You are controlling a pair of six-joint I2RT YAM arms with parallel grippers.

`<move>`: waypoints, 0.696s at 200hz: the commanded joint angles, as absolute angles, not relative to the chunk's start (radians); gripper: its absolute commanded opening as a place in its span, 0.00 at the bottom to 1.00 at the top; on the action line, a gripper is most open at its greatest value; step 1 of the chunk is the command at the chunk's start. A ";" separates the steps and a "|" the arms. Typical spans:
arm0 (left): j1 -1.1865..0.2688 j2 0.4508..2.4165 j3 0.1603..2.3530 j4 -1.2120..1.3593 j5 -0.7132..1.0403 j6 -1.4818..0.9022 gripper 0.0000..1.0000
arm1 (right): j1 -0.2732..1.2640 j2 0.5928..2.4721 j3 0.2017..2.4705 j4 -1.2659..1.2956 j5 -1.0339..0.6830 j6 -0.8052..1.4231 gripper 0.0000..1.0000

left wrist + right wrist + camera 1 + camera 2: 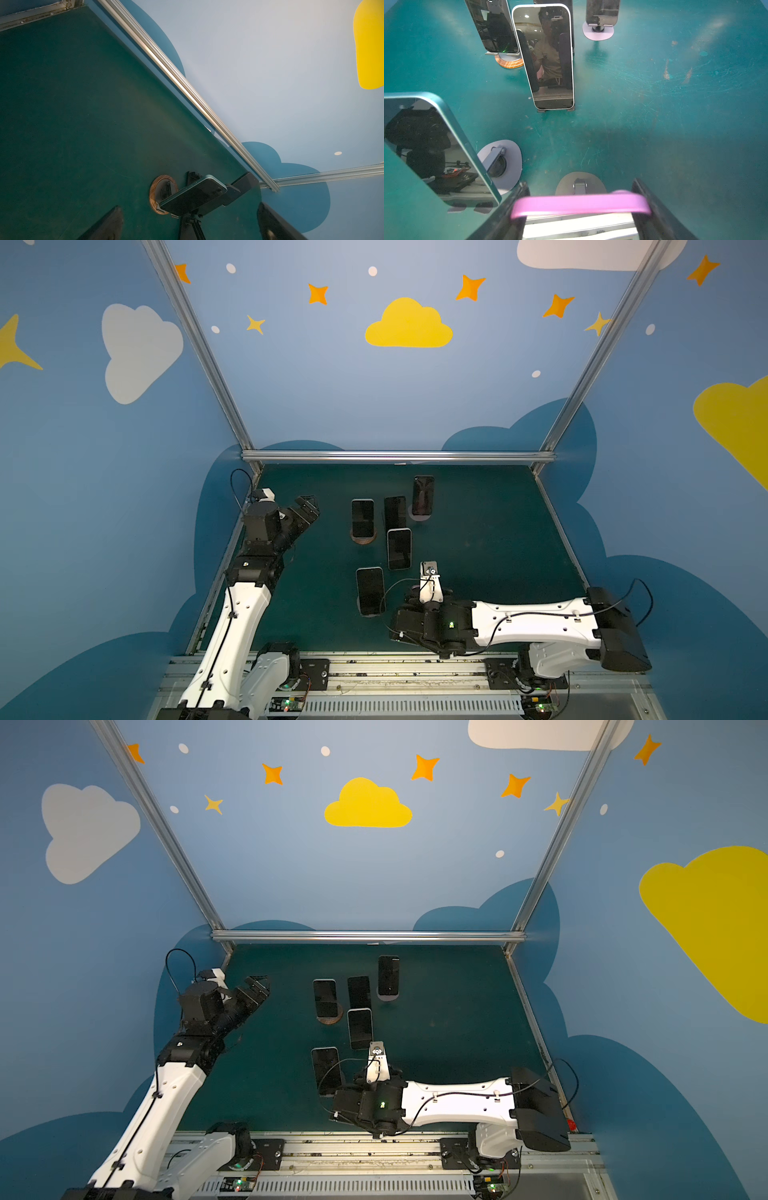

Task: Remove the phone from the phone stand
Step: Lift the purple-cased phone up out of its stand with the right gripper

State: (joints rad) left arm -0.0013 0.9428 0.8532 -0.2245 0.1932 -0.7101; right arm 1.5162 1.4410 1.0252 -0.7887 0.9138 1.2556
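Observation:
In the right wrist view a pink phone [579, 204] stands on a phone stand whose grey oval base [564, 185] shows behind it. My right gripper [579, 207] is shut on the phone's top edge, one dark finger [517, 201] pressing on each side. In both top views the right wrist [430, 593] [378, 1073] hangs over this spot near the front middle of the table and hides the phone. My left gripper [307, 508] [257, 986] is open and empty at the far left, raised above the mat.
Several other phones lean on stands close by: a teal one [370, 590] [436, 149] just left of my right gripper, a white one [399, 548] [550, 58] behind it, and one on a wooden base [363, 517] [193, 197]. Metal rails [395, 456] edge the green mat.

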 commanded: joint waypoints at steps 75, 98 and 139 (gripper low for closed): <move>-0.003 0.955 0.848 -0.212 0.187 -0.688 0.99 | 1.517 1.333 1.028 -0.810 0.985 1.184 0.69; -0.003 0.957 0.850 -0.210 0.191 -0.687 0.99 | 1.513 1.307 1.026 -0.799 0.985 1.154 0.68; -0.004 0.954 0.849 -0.203 0.202 -0.689 0.99 | 1.512 1.259 1.008 -0.810 0.973 1.144 0.68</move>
